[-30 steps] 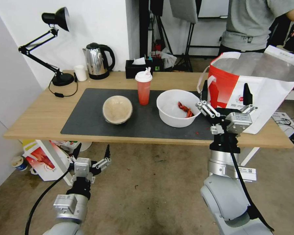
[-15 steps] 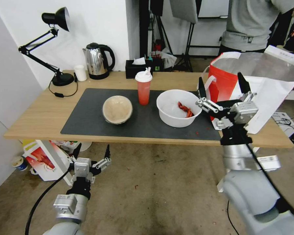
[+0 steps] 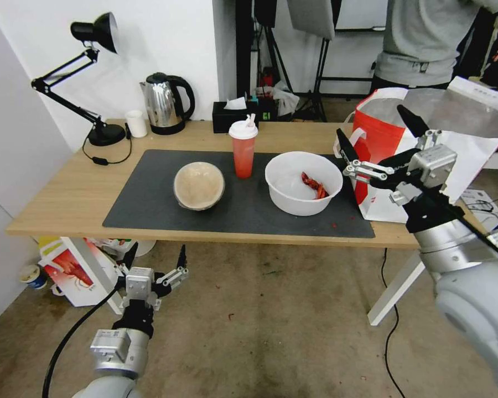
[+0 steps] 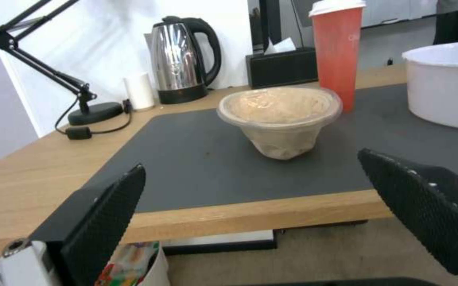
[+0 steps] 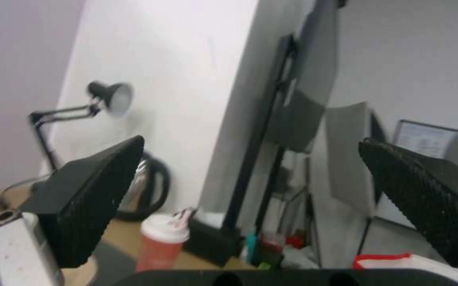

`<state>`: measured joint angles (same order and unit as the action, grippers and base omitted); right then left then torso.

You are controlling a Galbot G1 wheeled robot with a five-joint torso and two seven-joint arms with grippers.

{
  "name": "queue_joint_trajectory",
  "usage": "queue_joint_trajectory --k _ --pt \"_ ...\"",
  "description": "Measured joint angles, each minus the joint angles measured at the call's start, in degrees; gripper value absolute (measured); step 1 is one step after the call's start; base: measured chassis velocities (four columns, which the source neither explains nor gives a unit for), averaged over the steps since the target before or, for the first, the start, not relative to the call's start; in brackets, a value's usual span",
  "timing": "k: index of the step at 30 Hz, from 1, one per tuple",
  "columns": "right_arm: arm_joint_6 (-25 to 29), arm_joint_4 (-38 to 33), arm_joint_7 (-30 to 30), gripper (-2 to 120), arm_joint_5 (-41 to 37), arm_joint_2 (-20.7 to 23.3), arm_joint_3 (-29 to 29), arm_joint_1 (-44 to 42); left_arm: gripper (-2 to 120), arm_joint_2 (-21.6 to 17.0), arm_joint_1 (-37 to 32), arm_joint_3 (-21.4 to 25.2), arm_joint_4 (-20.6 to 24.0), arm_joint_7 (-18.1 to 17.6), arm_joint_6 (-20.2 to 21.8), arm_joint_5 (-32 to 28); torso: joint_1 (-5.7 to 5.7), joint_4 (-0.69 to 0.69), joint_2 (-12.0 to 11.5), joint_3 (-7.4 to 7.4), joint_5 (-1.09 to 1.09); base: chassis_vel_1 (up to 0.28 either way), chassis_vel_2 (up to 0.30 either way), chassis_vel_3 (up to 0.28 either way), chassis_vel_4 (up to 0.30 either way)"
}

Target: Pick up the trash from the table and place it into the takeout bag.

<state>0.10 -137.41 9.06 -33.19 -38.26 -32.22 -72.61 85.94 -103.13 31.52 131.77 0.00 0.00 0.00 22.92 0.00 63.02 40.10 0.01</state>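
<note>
Right gripper [image 3: 377,130]: raised above the table's right end, fingers spread wide, nothing between them. It hangs in front of the takeout bag [image 3: 470,149], at about 3 o'clock from the large white bowl [image 3: 303,182], high above its rim and well clear of it.

Takeout bag stands upright at the table's right end, mouth open, foil lining showing.

Large white bowl sits on the grey mat [image 3: 149,204], red scraps inside. Red drink cup [image 3: 243,148] upright at roughly 10 o'clock from that bowl, near it, not touching. Beige bowl [image 3: 199,186] at 9 o'clock from the white bowl, well apart, also on the mat.

Left gripper [image 3: 154,261]: low, below the front edge of the table [image 3: 55,204], fingers spread, empty. In the left wrist view its fingers [image 4: 101,222] frame the beige bowl [image 4: 280,119] beyond the table edge.

Back edge: kettle [image 3: 165,103], desk lamp [image 3: 88,72], small white cup [image 3: 136,123], black tissue box [image 3: 232,115].
</note>
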Motion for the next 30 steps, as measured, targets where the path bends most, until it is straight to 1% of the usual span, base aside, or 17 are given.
queue_joint_trajectory --k 1,3,5,7,8,9,10,11,14,15,17,19,21,23,25,29,30 --pt "0.00 0.00 0.00 100 0.00 0.00 0.00 0.00 100 0.00 0.00 0.00 0.00 0.00 0.00 0.00 0.00 0.00 0.00 0.00 0.00 0.000 0.000 0.000 0.000" --pt "-0.60 0.34 -0.71 100 -1.73 2.35 -0.02 0.90 100 0.00 0.00 0.00 0.00 0.00 0.00 0.00 0.00 0.00 0.00 0.00 0.00 0.000 0.000 0.000 0.000" --pt "-1.80 0.82 -1.89 100 -4.24 5.89 0.06 2.06 100 0.00 0.00 -0.01 0.00 0.00 0.00 0.00 0.01 0.01 0.00 0.00 -0.01 0.000 0.000 0.000 0.000" --pt "-2.24 0.87 -2.30 100 -5.03 6.63 0.06 2.23 100 0.00 0.00 -0.01 0.00 0.00 0.00 0.00 0.01 0.01 0.00 0.00 -0.01 0.000 0.000 0.000 0.000" --pt "-3.36 0.89 -3.25 100 -6.66 8.38 0.02 2.56 100 0.00 0.00 -0.01 0.00 0.00 0.00 0.00 0.00 0.00 0.00 0.00 0.00 0.000 0.000 0.000 0.000" --pt "-3.57 0.91 -3.46 100 -6.93 8.74 0.00 2.64 100 0.00 0.00 0.00 0.00 0.00 0.00 0.00 0.00 0.00 0.00 0.00 0.00 0.000 0.000 0.000 0.000" --pt "-4.39 1.07 -4.55 100 -7.88 10.58 -0.14 3.02 100 0.01 0.00 -0.01 0.00 0.00 0.00 0.00 0.00 0.00 0.00 0.00 -0.01 0.000 0.000 0.000 0.000" --pt "-4.39 1.07 -4.55 100 -7.88 10.58 -0.14 3.02 100 0.01 0.00 -0.01 0.00 0.00 0.00 0.00 0.00 0.00 0.00 0.00 -0.01 0.000 0.000 0.000 0.000" --pt "-5.93 2.01 -6.23 100 -10.08 14.04 -0.37 3.96 100 0.01 0.00 -0.01 0.00 0.00 0.00 0.00 0.00 0.00 0.00 0.00 0.00 0.000 0.000 0.000 0.000" --pt "-6.56 2.47 -7.58 100 -11.59 15.25 -0.73 4.13 100 0.01 0.00 0.00 0.00 0.00 0.00 0.00 0.00 0.00 0.00 0.00 0.00 0.000 0.000 0.000 0.000" --pt "-6.73 2.65 -8.22 100 -11.98 15.63 -0.89 4.15 100 0.00 0.00 0.00 0.00 0.00 0.00 0.00 0.00 0.00 0.00 0.00 -0.01 0.000 0.000 0.000 0.000" --pt "-8.15 3.94 -12.86 100 -14.01 18.82 -2.28 4.38 100 0.00 0.00 0.00 0.00 0.00 0.00 0.00 0.00 0.00 0.00 0.00 -0.01 0.000 0.000 0.000 0.000" --pt "-8.33 4.14 -13.35 100 -14.56 19.45 -2.38 4.52 100 0.01 0.00 -0.01 0.00 0.00 0.00 0.00 0.00 0.00 0.00 0.00 0.00 0.000 0.000 0.000 0.000" --pt "-9.68 4.79 -14.68 100 -18.75 22.88 -2.97 5.25 100 0.00 0.00 -0.01 0.00 0.00 0.00 0.00 0.00 0.00 0.00 0.01 0.00 0.000 0.000 0.000 0.000" --pt "-9.84 4.98 -14.81 100 -19.30 23.61 -3.14 5.32 100 0.00 0.00 -0.01 0.00 0.00 0.00 0.00 0.00 0.00 0.00 0.00 -0.01 0.000 0.000 0.000 0.000" --pt "-10.62 6.28 -17.34 100 -21.71 28.45 -4.93 4.89 100 0.01 0.00 -0.01 0.00 0.00 0.00 0.00 0.01 0.00 0.00 0.00 -0.01 0.000 0.000 0.000 0.000" --pt "-10.62 6.28 -17.34 100 -21.71 28.45 -4.93 4.89 100 0.01 0.00 -0.01 0.00 0.00 0.00 0.00 0.01 0.00 0.00 0.00 -0.01 0.000 0.000 0.000 0.000"
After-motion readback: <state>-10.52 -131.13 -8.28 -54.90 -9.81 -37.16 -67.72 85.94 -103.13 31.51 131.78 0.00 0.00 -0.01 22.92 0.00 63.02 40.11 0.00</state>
